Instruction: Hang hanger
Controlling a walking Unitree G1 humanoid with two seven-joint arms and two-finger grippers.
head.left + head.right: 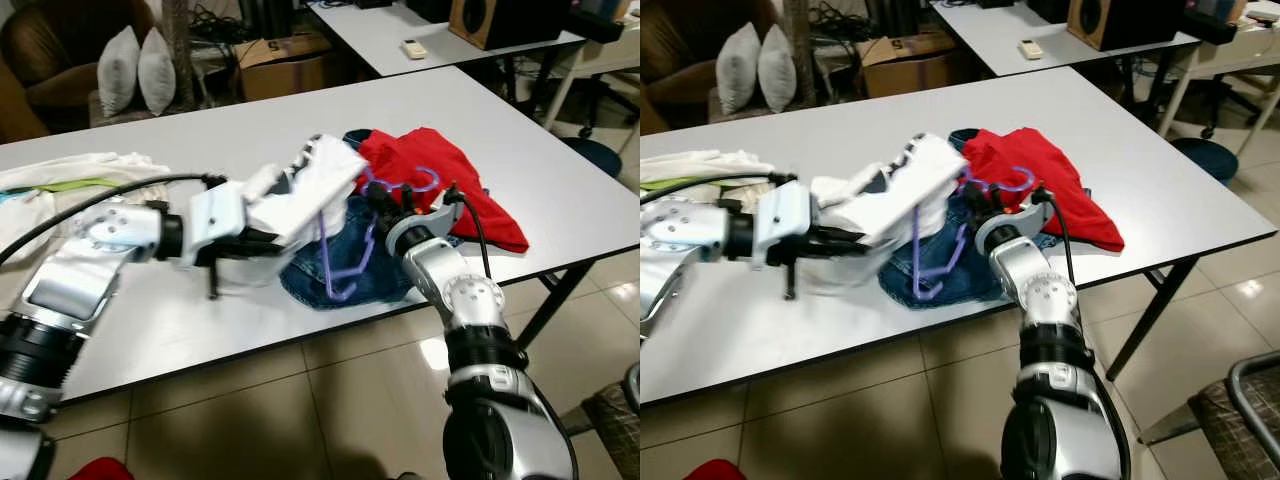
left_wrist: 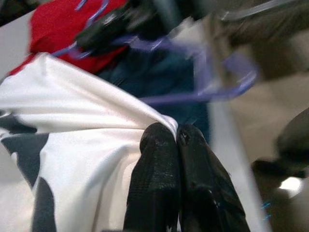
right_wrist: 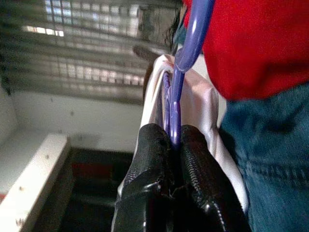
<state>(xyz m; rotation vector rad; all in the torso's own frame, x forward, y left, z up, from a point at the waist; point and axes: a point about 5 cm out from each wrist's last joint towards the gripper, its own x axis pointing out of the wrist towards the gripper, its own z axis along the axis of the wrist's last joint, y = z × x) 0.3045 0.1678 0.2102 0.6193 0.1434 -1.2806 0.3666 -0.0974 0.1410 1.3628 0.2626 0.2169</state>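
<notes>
While the right gripper (image 3: 174, 140) pinches the purple hanger (image 1: 345, 255) tight and the left gripper (image 2: 175, 137) squeezes the white shirt (image 1: 300, 190), both are lifted over the blue jeans (image 1: 350, 270) and red cloth (image 1: 440, 175) on the white table (image 1: 540, 170).

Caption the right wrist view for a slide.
Right tool shut on the purple hanger, with a white garment, red cloth and denim close by.
</notes>
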